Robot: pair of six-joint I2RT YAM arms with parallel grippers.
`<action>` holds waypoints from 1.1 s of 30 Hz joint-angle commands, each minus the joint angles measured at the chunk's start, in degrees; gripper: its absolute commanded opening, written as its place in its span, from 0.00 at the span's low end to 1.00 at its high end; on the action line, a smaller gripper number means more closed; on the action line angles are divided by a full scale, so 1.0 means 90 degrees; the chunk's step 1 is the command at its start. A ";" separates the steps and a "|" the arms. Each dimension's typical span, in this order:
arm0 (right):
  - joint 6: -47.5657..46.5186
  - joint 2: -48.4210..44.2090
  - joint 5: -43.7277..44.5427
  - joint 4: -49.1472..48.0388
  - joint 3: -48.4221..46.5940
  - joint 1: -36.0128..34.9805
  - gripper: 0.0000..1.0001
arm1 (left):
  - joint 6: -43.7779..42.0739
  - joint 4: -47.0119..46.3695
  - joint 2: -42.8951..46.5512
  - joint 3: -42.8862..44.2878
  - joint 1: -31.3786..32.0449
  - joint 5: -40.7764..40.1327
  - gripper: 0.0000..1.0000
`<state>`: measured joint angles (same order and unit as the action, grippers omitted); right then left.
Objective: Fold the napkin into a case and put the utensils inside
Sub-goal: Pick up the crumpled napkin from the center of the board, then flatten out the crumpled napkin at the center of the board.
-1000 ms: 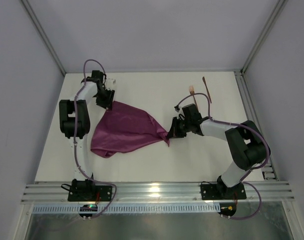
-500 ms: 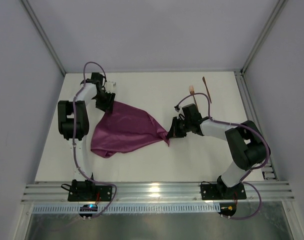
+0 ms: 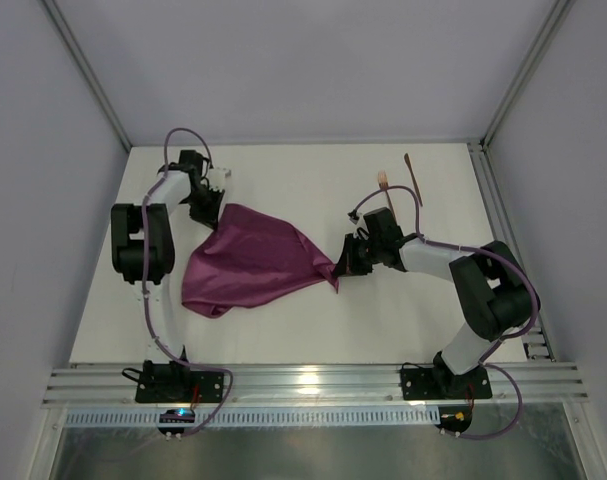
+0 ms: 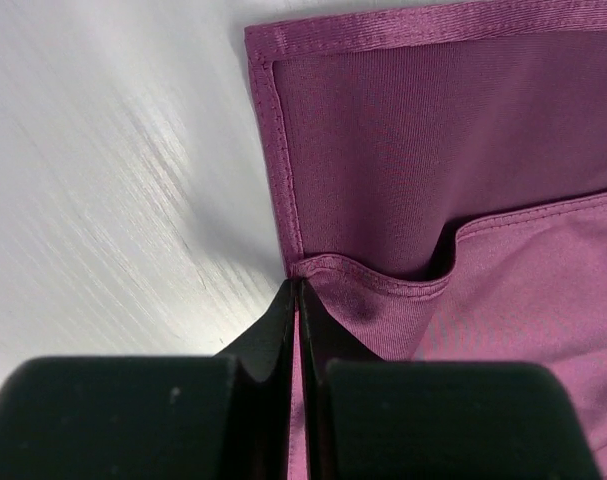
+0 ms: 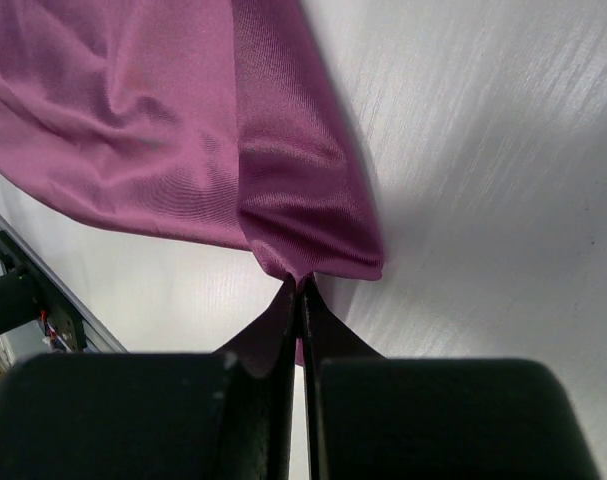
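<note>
Napkin [image 3: 251, 262]: right jaws pinch one corner, left jaws seemingly pinch opposite hem.

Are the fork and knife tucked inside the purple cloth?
No, the fork and knife lie on the bare table at its far side, apart from the napkin.

a white table [image 3: 283, 330] is seen, bordered by aluminium rails [image 3: 313, 380] at the near edge and enclosed by grey walls [image 3: 303, 70].

Utensils [image 3: 383, 182] behind, right of napkin [image 3: 251, 262]
</note>
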<state>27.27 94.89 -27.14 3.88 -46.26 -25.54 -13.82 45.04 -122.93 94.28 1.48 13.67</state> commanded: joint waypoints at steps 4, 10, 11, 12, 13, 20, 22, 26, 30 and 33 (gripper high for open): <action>-0.0110 -0.0202 0.0095 -0.0119 -0.0055 -0.0024 0.04 | 0.0140 -0.0336 0.0787 -0.0348 -0.0027 0.0112 0.00; -0.0149 -0.0455 0.0124 0.0115 -0.0192 -0.0014 0.04 | 0.0188 -0.0687 0.1500 -0.0700 -0.0017 -0.0054 0.00; -0.0187 -0.0552 0.0124 0.0251 -0.0279 -0.0014 0.04 | 0.0188 -0.0717 0.1695 -0.0768 -0.0027 -0.0083 0.00; -0.0217 -0.0602 0.0134 0.0330 -0.0338 -0.0023 0.04 | 0.0208 -0.0765 0.1803 -0.0798 -0.0018 -0.0151 0.00; -0.0236 -0.0660 0.0134 0.0408 -0.0396 -0.0014 0.04 | 0.0218 -0.0775 0.1910 -0.0817 -0.0017 -0.0152 0.00; -0.0227 -0.1461 -0.0198 0.0818 -0.1351 -0.0023 0.04 | 0.0373 -0.0454 0.3033 -0.0593 -0.0027 -0.0103 0.00; -0.0246 -0.1723 -0.0149 0.1082 -0.1626 -0.0004 0.04 | 0.0422 -0.0259 0.3568 -0.0388 -0.0037 -0.0103 0.00; -0.0217 -0.2339 -0.0100 0.1453 -0.2183 0.0083 0.04 | 0.0510 0.0034 0.4632 -0.0056 -0.0105 -0.0239 0.00; -0.0285 -0.3179 0.0249 0.1950 -0.2330 0.0172 0.04 | 0.0404 0.0600 0.5698 0.0324 -0.0135 -0.0522 0.00; -0.0383 -0.3911 0.0505 0.2419 -0.2282 0.0172 0.04 | 0.0306 0.1107 0.6460 0.0510 -0.0320 -0.0659 0.00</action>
<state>25.17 65.21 -25.43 19.57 -65.39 -24.14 -10.61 48.05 -70.87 96.33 -0.01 10.17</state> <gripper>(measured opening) 0.042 0.005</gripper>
